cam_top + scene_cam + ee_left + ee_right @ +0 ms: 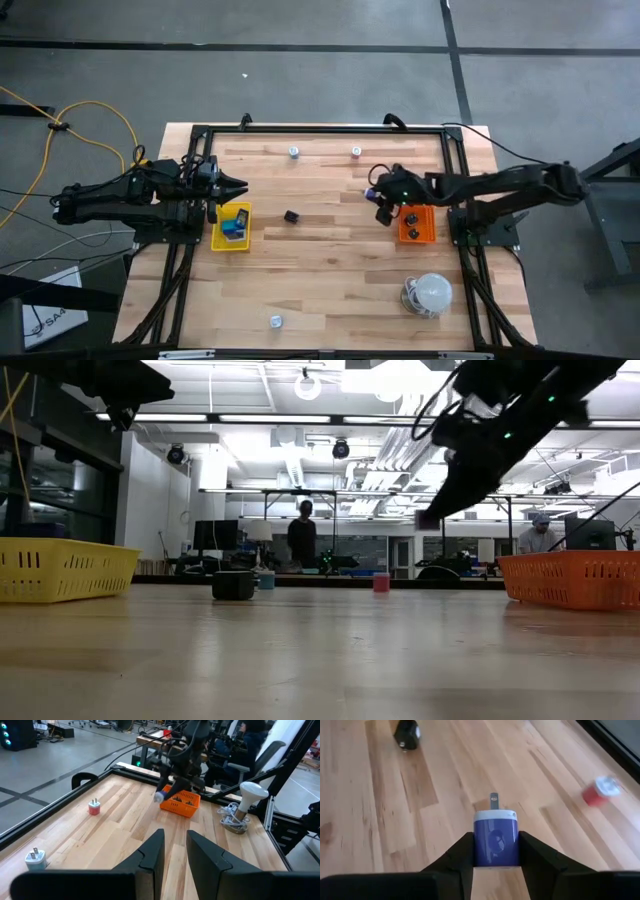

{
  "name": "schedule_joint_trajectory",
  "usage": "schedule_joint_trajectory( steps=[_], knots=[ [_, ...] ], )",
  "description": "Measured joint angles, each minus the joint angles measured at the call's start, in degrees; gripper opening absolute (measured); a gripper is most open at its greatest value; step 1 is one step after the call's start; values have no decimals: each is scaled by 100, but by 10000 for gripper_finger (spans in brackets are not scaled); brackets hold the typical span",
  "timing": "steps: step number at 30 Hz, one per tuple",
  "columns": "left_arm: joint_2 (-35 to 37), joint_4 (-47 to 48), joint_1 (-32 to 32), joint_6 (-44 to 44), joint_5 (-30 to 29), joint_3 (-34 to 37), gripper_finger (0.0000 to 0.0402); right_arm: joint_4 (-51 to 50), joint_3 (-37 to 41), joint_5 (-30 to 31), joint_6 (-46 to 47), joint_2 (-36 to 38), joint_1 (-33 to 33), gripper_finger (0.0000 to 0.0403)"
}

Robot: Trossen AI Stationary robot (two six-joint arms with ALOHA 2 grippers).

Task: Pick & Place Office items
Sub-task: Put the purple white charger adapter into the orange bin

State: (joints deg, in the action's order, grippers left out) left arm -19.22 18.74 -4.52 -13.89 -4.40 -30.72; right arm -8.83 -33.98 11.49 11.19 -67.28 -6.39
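a pale wood table (330,270) in an open workshop, where two people (303,532) stand far behind. a yellow tray (231,227) at the left holds blue and black pieces; an orange tray (416,224) at the right holds small dark pieces. the right gripper (495,851), raised beside the orange tray, clamps a blue plug (495,839). a black block (292,216) lies mid-table. the left gripper (172,851) waits above the yellow tray, fingers nearly closed, holding nothing
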Motion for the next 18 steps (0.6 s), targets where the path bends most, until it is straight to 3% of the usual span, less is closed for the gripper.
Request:
schedule_joint_trajectory(
  steps=[18],
  knots=[
    [0, -2, -1, 0, 2, 0, 78, -2631, 0, 1882, 2999, 1054, 1661, 120]
  ],
)
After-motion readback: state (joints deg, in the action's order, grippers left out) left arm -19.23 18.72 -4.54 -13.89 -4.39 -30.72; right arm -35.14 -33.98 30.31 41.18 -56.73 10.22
